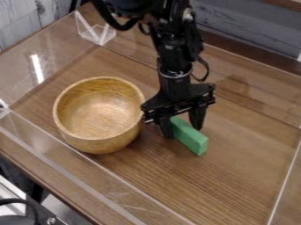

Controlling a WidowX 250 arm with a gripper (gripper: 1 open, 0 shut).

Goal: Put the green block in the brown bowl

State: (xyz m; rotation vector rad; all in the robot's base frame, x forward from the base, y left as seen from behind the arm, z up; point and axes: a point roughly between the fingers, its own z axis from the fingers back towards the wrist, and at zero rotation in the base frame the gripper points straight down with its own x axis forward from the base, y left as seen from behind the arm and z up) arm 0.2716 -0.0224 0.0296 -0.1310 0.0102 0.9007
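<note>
Green block (187, 136): flat on desk (247, 167), long axis diagonal, beside brown bowl (99, 112); gripper (177, 123) jaws straddling upper end, grip unclear.

plain matte green block (188, 137) under the black claw (179, 118); light-brown grained bowl (99, 113) beside it; darker brown wood-grain table (235, 176) below.
</note>
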